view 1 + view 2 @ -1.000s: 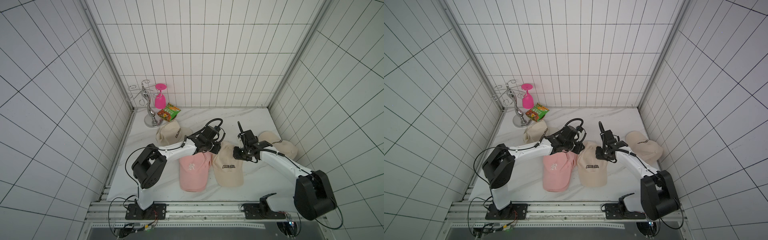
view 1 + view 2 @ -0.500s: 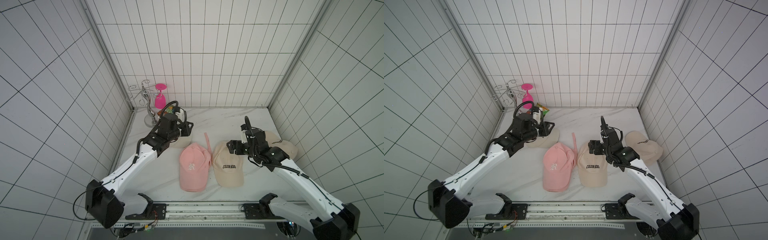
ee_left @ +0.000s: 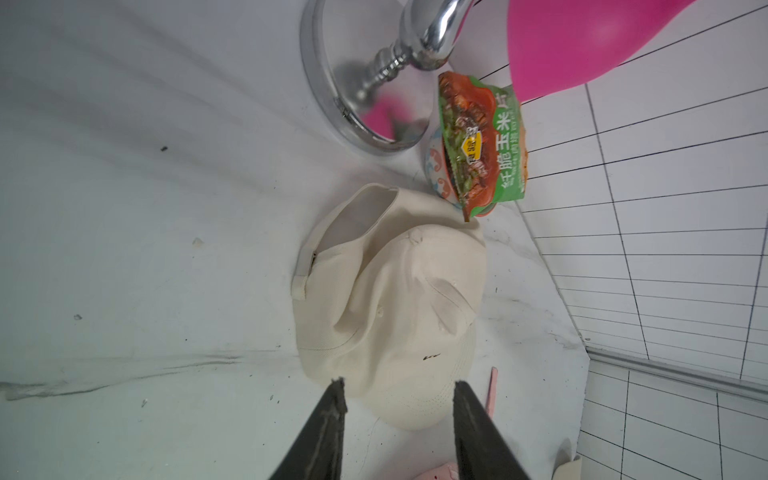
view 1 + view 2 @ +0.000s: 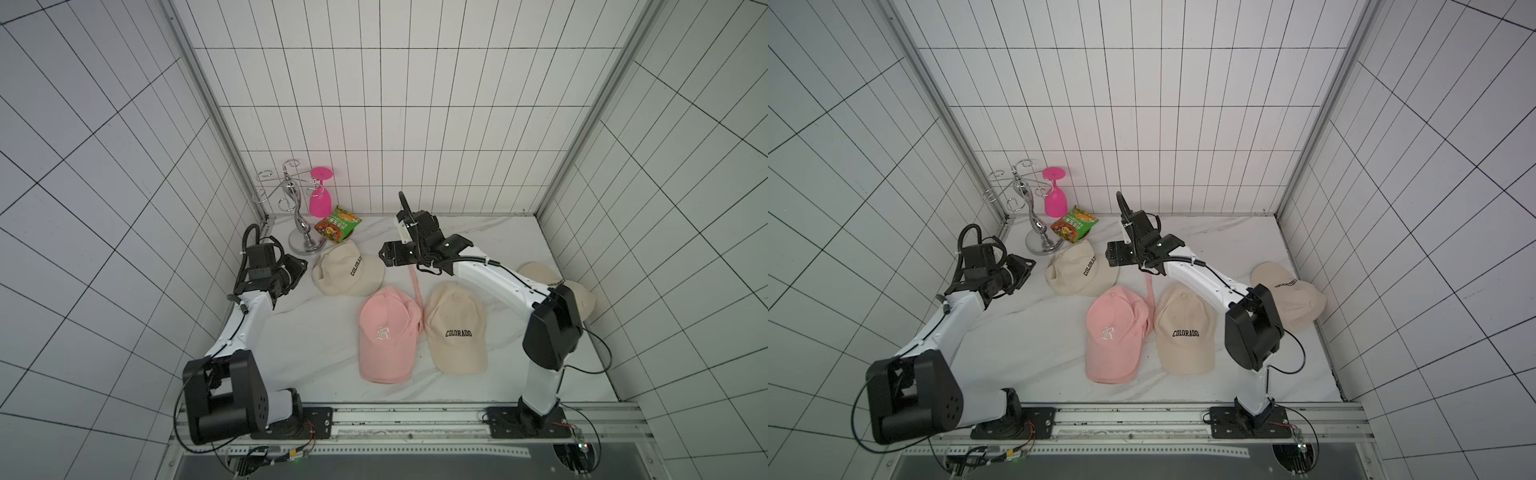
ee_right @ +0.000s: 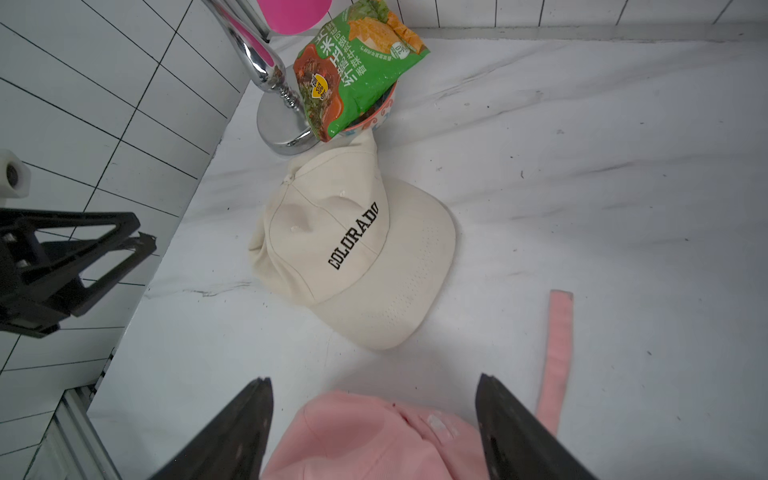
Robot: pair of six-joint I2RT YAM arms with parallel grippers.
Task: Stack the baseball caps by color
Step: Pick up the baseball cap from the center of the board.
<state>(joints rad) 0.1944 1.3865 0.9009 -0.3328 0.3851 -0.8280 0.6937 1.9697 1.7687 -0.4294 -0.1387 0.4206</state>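
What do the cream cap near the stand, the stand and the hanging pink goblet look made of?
Cream cap: soft woven fabric, matte; seams, creases and embroidered lettering show. Stand: polished metal; its base shows mirror reflections. Goblet: likely plastic; opaque, smooth, evenly glossy hot pink.

Colours: caps are light pink or cream, the rest is mostly white, black and chrome
pink cap (image 4: 386,332) light pink, white embroidered "R", its strap (image 4: 415,284) same pink; rear cream cap (image 4: 347,270), middle cream cap (image 4: 455,328), right-side cream cap (image 4: 1296,299) all cream with black lettering, "COLORADO" legible on the first two; goblet (image 4: 321,199) hot pink; stand (image 4: 301,224) mirror chrome; snack bag (image 4: 337,223) green with orange-red print, white text; bowl (image 5: 376,118) white with orange and teal scrolls; table (image 4: 316,340) white marble, grey veins; walls (image 4: 374,83) white tile, dark grout; left arm (image 4: 245,320), right arm (image 4: 494,282) white shells, black joints; left gripper (image 3: 399,395), right gripper (image 5: 374,395) black
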